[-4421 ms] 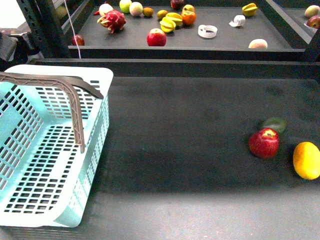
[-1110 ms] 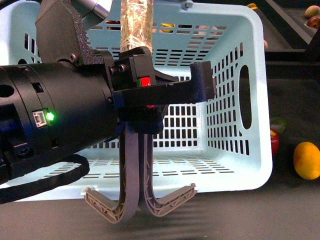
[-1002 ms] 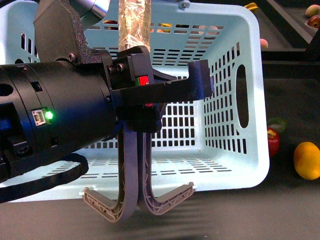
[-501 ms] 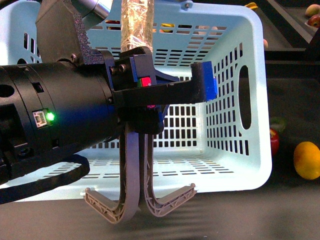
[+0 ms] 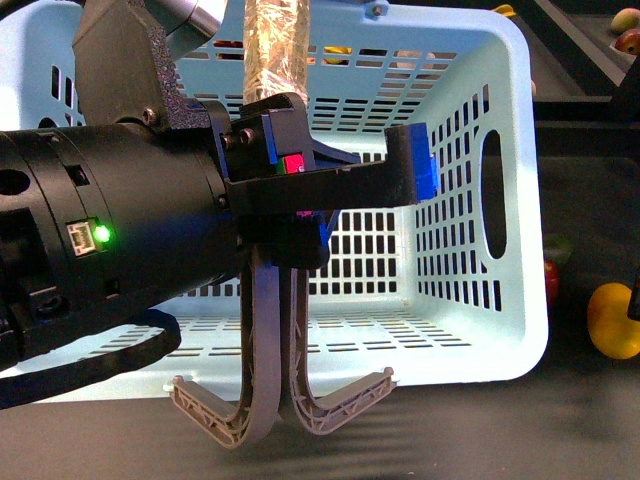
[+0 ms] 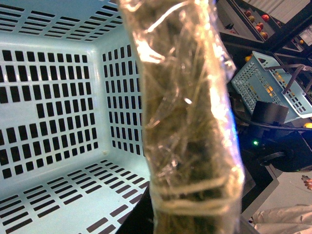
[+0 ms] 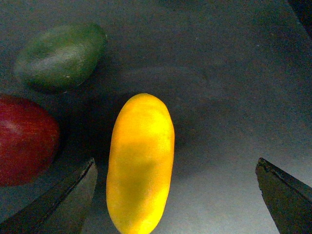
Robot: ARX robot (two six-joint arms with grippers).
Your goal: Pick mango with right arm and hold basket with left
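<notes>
The aqua basket (image 5: 470, 330) hangs tilted in front of me, its open side toward the camera. My left gripper (image 5: 300, 215), on the bulky black arm with the green light (image 5: 97, 235), is shut on the two grey-brown handles (image 5: 268, 340). The left wrist view shows the basket's inside (image 6: 58, 97) behind a plastic-wrapped tube (image 6: 185, 122). The yellow-orange mango (image 5: 610, 320) lies on the dark table at the right. My right gripper (image 7: 175, 204) is open just above the mango (image 7: 141, 161), which lies between the fingers (image 7: 63, 204), nearer one of them. A dark bit of it shows at the front view's right edge.
A red apple (image 7: 24, 139) and a dark green fruit (image 7: 61, 56) lie close beside the mango. The apple (image 5: 551, 283) is mostly hidden behind the basket. A far shelf with more fruit (image 5: 627, 42) stands at the back.
The basket, earlier standing on the table at the left, now hangs from my left gripper. In the last second it swung slightly right, hiding more of the apple. A dark gripper edge appeared by the mango.
</notes>
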